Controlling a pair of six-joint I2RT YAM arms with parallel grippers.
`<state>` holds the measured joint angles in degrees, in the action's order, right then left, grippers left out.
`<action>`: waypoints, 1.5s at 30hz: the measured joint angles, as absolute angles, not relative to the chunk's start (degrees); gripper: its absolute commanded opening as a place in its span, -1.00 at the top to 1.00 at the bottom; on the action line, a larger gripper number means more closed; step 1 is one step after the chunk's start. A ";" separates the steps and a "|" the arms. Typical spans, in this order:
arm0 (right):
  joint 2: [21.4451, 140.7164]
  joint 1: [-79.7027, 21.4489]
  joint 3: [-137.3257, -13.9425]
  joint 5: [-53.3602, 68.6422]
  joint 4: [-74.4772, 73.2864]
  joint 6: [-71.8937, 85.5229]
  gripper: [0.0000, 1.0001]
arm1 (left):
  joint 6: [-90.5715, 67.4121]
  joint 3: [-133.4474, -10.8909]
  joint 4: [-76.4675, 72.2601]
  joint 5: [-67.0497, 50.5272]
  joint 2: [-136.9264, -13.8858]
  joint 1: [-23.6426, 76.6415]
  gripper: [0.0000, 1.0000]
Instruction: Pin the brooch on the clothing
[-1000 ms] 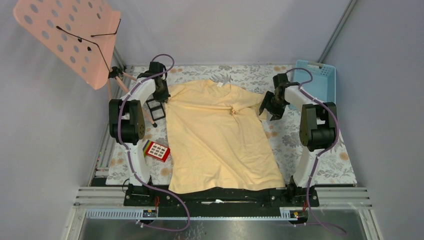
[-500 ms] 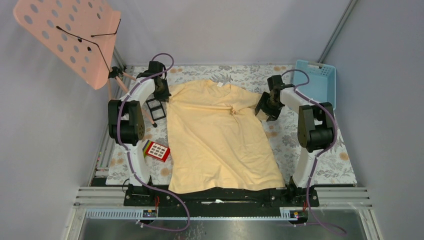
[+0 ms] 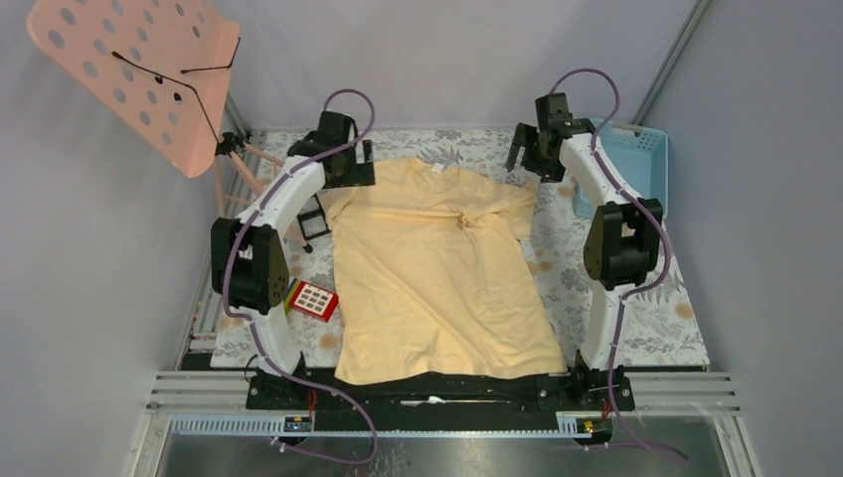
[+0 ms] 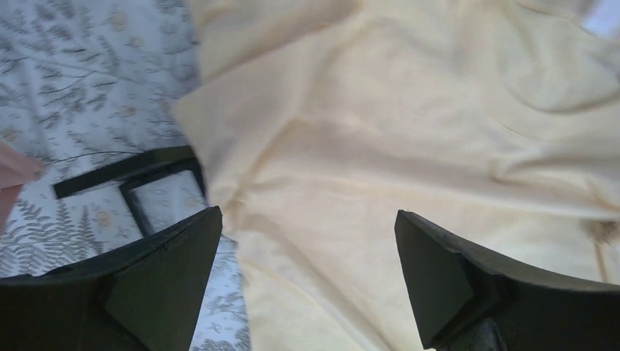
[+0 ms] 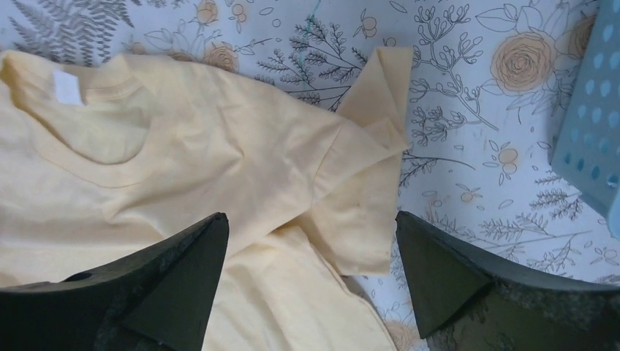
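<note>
- The left jaws, on the left arm (image 3: 283, 194), stand wide apart and hold nothing. They hang over the left shoulder and sleeve of the large pale yellow-cream cotton T-shirt (image 3: 437, 288).
- The right jaws, on the right arm (image 3: 589, 174), are also spread wide and empty. They are above the shirt's right sleeve, which lies folded over on itself, at the far edge.
- The counter (image 3: 656, 328) is covered by a white cloth printed with grey ferns and tan roses. Plain grey walls close it in, with aluminium rails along the near edge.
- Counted from left to right:
  - one pink perforated metal music stand (image 3: 129, 70)
  - one black rectangular frame (image 3: 310, 214) lying flat beside the shirt's left sleeve
  - one red keypad-like toy (image 3: 313, 298) just left of the shirt
  - one shirt
  - one tiny golden-brown brooch (image 3: 462, 221) on the shirt's chest below the round neck
  - one light blue perforated plastic basket (image 3: 636, 159) at the far right
  - two arms
- Compared with half a second ago, both arms have swung toward the far edge. The right jaws have left the right sleeve and risen near the basket. The brooch and shirt lie as they did.
</note>
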<state>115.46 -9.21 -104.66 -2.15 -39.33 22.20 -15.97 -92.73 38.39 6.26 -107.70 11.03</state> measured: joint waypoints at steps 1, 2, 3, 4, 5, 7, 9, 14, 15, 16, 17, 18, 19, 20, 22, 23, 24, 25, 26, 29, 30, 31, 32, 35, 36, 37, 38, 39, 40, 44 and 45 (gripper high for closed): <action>117.05 -9.21 -106.26 -2.22 -40.23 21.69 -0.81 | -15.88 -92.44 38.09 6.83 -106.80 12.75 -0.97; 118.58 -9.21 -107.39 -2.26 -40.84 21.34 -0.76 | -15.59 -92.16 37.91 7.27 -105.84 14.87 -0.97; 120.57 -9.13 -108.73 -2.28 -41.87 21.17 -0.73 | -15.31 -91.98 37.89 7.55 -105.12 17.04 -0.98; 122.37 -8.95 -109.69 -2.09 -42.65 21.10 -0.71 | -14.90 -91.72 37.56 7.92 -104.38 20.01 -0.98; 124.14 -8.82 -110.50 -1.87 -43.55 21.17 -0.69 | -14.59 -91.55 37.39 8.21 -103.88 22.90 -0.97; 127.00 -8.54 -111.61 -0.78 -45.08 21.43 -0.68 | -14.55 -90.67 36.64 8.21 -103.11 28.53 -0.97; 129.47 -8.10 -112.60 0.47 -46.39 21.89 -0.67 | -15.18 -88.62 35.29 7.29 -102.04 34.17 -0.97; 133.51 -7.18 -116.71 2.66 -49.08 22.94 -0.55 | -19.70 -80.05 29.45 2.87 -98.65 45.15 -0.97; 134.04 -7.07 -117.71 2.76 -49.36 23.05 -0.53 | -20.80 -78.81 28.32 2.02 -98.50 47.09 -0.97; 134.50 -6.98 -118.83 3.01 -49.65 23.22 -0.51 | -21.74 -77.95 27.31 1.58 -98.50 48.73 -0.97; 134.85 -6.94 -119.57 3.22 -49.89 23.27 -0.50 | -22.98 -77.17 26.37 1.19 -98.63 50.76 -0.97; 135.11 -6.87 -120.38 3.64 -50.15 23.38 -0.48 | -23.92 -76.86 25.93 1.02 -98.83 52.03 -0.97; 135.20 -6.83 -120.81 3.90 -50.28 23.40 -0.46 | -25.08 -76.53 25.04 0.78 -99.13 53.76 -0.97; 135.22 -6.81 -120.99 4.08 -50.46 23.40 -0.45 | -26.09 -76.09 23.75 0.54 -99.42 55.31 -0.97; 135.22 -6.68 -121.25 4.16 -50.72 23.42 -0.42 | -27.51 -74.28 20.18 0.10 -99.81 58.46 -0.97; 135.24 -6.63 -121.27 4.19 -50.78 23.42 -0.41 | -27.66 -73.10 18.44 0.03 -99.92 59.92 -0.98; 135.24 -6.63 -121.30 4.21 -50.87 23.40 -0.40 | -27.66 -71.70 16.69 -0.05 -100.07 61.47 -0.97; 135.24 -6.61 -121.32 4.21 -50.98 23.40 -0.40 | -27.46 -70.65 15.51 -0.12 -100.27 62.78 -0.97; 135.24 -6.59 -121.34 4.23 -51.03 23.40 -0.40 | -26.96 -69.49 14.13 -0.21 -100.47 64.25 -0.97; 135.24 -6.52 -121.34 4.21 -51.16 23.40 -0.39 | -25.19 -66.89 11.40 -0.49 -100.73 67.81 -0.97; 135.24 -6.52 -121.34 4.21 -51.22 23.40 -0.39 | -24.53 -66.67 11.00 -0.51 -100.99 68.84 -0.97; 135.24 -6.48 -121.34 4.21 -51.24 23.38 -0.39 | -23.90 -66.65 10.39 -0.49 -101.34 69.63 -0.98; 135.24 -6.46 -121.34 4.23 -51.27 23.38 -0.38 | -23.09 -66.65 9.58 -0.47 -101.78 70.48 -0.97; 135.28 -6.31 -121.34 4.32 -51.46 23.38 -0.37 | -19.79 -66.65 7.77 -0.38 -103.68 72.99 -0.97; 135.28 -6.26 -121.34 4.49 -51.51 23.38 -0.36 | -19.00 -66.65 7.55 -0.45 -104.36 73.78 -0.97; 135.28 -6.20 -121.34 4.71 -51.57 23.38 -0.35 | -17.91 -66.61 7.38 -0.69 -105.25 74.83 -0.97; 135.28 -6.17 -121.34 5.02 -51.57 23.38 -0.34 | -17.26 -66.57 7.40 -0.89 -106.00 75.50 -0.97; 135.31 -6.15 -121.34 5.28 -51.57 23.38 -0.34 | -16.49 -66.48 7.33 -0.95 -106.78 76.29 -0.97; 135.39 -6.13 -121.34 5.52 -51.57 23.38 -0.33 | -15.84 -66.30 7.38 -1.02 -107.55 77.06 -0.97; 136.07 -6.04 -121.34 5.74 -51.57 23.40 -0.26 | -14.02 -66.04 6.66 -0.69 -108.53 78.17 -0.90; 136.29 -6.00 -121.32 5.78 -51.57 23.40 -0.19 | -13.76 -66.04 6.66 -0.40 -108.62 78.22 -0.79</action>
<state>136.29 -6.00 -121.32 5.78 -51.57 23.40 -13.76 -66.04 6.66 -0.40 -108.62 78.22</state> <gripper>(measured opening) 0.652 0.983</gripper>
